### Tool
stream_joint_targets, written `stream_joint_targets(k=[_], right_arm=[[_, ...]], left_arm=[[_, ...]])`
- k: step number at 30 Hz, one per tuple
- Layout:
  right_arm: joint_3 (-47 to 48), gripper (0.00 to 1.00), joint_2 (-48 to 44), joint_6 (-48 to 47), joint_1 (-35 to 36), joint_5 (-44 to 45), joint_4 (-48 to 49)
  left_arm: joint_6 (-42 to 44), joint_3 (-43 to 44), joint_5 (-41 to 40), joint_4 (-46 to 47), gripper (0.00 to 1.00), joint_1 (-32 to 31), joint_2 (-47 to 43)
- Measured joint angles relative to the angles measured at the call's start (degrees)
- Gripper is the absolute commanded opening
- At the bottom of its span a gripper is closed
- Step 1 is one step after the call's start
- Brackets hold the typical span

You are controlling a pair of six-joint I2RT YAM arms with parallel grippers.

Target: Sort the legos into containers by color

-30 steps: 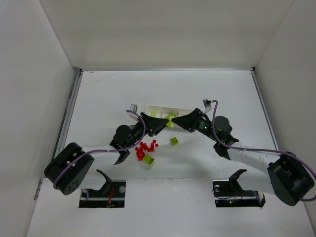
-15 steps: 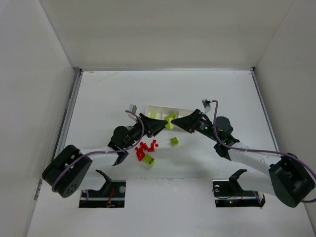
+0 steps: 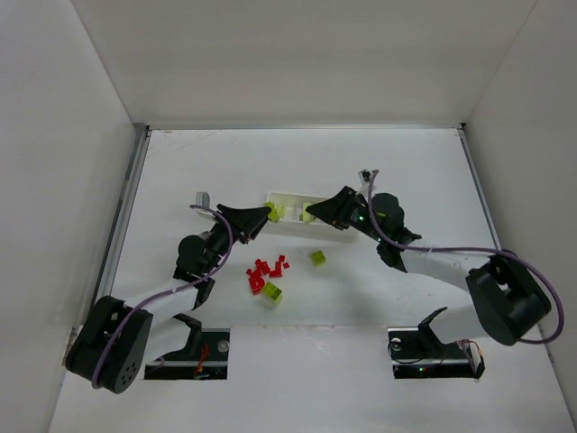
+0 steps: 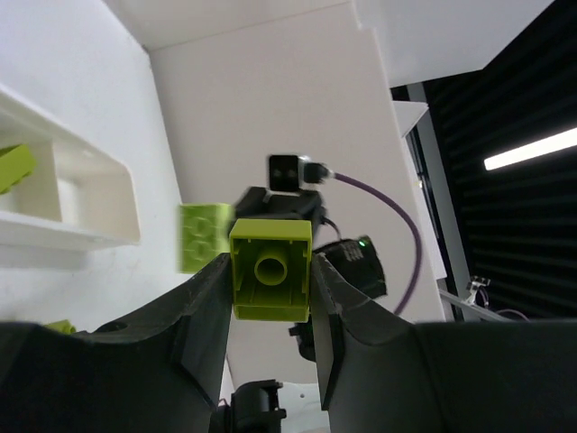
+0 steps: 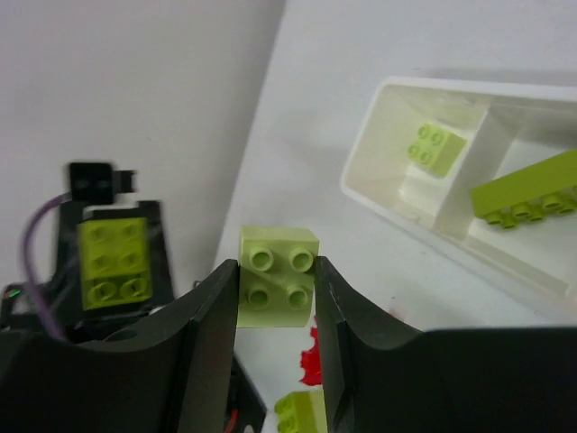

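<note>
While both arms hang near the white tray [image 3: 302, 194], left gripper [image 3: 264, 214] clamped on a lime-green brick [image 4: 270, 275], right gripper [image 3: 309, 215] clamped on a second green brick [image 5: 278, 275] (studs toward its camera), red bricks [image 3: 266, 269] clustered on the table [image 3: 406, 162].

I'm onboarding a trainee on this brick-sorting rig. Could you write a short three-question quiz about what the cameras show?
1. True or false: the left gripper has its jaws shut on a green brick, and the right gripper on a second green brick.
2. Multiple choice: the bricks seen inside the white tray are A red, B green, C both colours.
3. Count: how many loose green bricks lie on the table near the red bricks?
Key: 1 true; 2 B; 3 two.
</note>
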Motion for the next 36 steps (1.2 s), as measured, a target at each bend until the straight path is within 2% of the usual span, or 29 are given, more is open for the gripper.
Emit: stream_joint_targets(k=[5,10,16,18,20,22,25,27,29,36], right_arm=[[12.5,0.34,12.6,-4.6,3.1,5.0,-7.7],[23.9,0.37,22.0,-9.0,5.8,10.5,-15.5],[30.3,0.62,27.7,-12.2,7.2,16.2,-22.1],[31.0,0.67,28.0,-12.7,7.4,17.1,-23.3],[31.0,0.68,27.7,-13.2,7.5,17.8,-23.6],[30.3,0.65,26.6,-13.7,7.5,18.4,-23.8],[25.6,0.49,21.1,-14.4,7.1,19.2,-23.6],[20.1,0.34,14.7,-14.9,6.7,20.1,-23.1],[14.3,0.27,8.1,-15.1,6.1,20.9,-22.0],[-2.8,0.30,-10.3,-15.6,5.6,25.6,-22.1]], left_arm=[[0.5,-0.8,0.5,-0.4,0.16,2.4,-5.9],[2.3,-1.7,0.5,-4.7,0.16,3.8,-12.2],[5.7,-1.7,0.2,-12.0,0.17,3.9,-16.3],[6.9,-1.6,0.1,-14.4,0.17,3.9,-16.9],[8.1,-1.2,-0.1,-16.7,0.17,3.7,-17.1],[9.5,-0.7,-0.7,-18.5,0.17,3.0,-17.0],[12.3,1.3,-2.6,-21.5,0.16,0.9,-15.9],[14.9,3.8,-4.2,-23.7,0.16,-1.5,-13.6],[18.2,6.8,-6.6,-26.1,0.16,-4.4,-10.9],[31.0,19.7,-17.2,-35.3,0.17,-14.6,1.8]])
